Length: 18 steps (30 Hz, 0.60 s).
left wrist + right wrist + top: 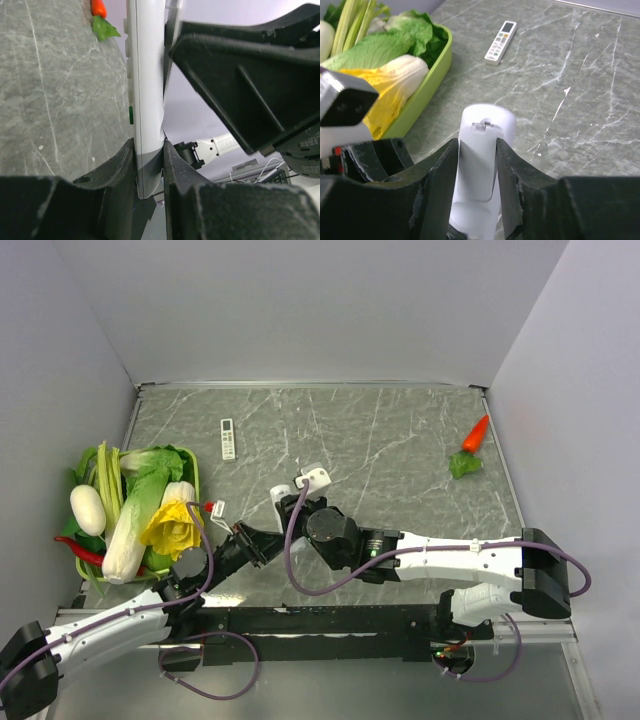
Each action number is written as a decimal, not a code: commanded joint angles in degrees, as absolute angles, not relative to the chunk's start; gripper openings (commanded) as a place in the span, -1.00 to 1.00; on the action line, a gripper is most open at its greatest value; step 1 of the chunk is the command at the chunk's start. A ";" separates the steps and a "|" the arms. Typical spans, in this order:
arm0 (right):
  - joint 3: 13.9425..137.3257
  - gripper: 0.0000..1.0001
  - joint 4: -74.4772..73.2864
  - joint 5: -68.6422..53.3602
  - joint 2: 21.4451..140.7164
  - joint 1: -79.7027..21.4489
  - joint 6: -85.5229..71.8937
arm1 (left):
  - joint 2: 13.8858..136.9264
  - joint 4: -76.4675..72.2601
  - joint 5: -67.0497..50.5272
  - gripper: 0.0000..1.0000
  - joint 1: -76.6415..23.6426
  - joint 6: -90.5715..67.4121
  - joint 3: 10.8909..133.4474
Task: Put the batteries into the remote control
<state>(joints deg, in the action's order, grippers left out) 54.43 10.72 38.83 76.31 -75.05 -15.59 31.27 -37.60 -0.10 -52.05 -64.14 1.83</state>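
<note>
The left arm grips the remote control (147, 75), holding it clear of the grey marble-patterned table (400, 440) near the front left, just right of a green tray (427, 87) of vegetables. The left gripper (148, 155) has its two black fingers pressed flat against the white bar's sides at one end. The right gripper (477, 150) is opening at the other end, and from its wrist camera the rounded tip and a small latch stand up between the fingers. The two black grippers sit close together, nearly nose to nose. A slim white remote (501, 41) with a dark screen lies on the table farther back, well apart from the arms, and an orange carrot (476, 433) with a green top rests near the back right corner.
</note>
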 commanded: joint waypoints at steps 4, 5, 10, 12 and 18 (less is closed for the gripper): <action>56.69 -0.01 9.76 38.23 77.17 -75.76 -15.38 | 30.50 -45.26 -0.18 -0.96 -51.86 -64.42 -1.67; 56.78 0.04 9.76 38.06 76.99 -75.76 -15.29 | 30.41 -45.18 -0.18 -0.97 -51.94 -64.51 -1.67; 57.04 0.28 8.97 37.79 75.59 -75.76 -14.68 | 29.80 -45.00 -0.18 -0.96 -51.94 -64.69 -1.93; 57.30 0.36 8.70 37.62 74.10 -75.67 -14.15 | 29.62 -44.91 -0.18 -0.96 -51.94 -64.95 -2.11; 57.57 0.80 6.77 33.59 68.47 -75.15 -10.90 | 29.62 -45.35 -0.18 -0.97 -51.94 -64.95 -2.11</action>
<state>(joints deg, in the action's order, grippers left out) 54.87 7.88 35.97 73.76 -75.59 -13.17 30.35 -39.33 0.25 -51.94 -64.38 1.83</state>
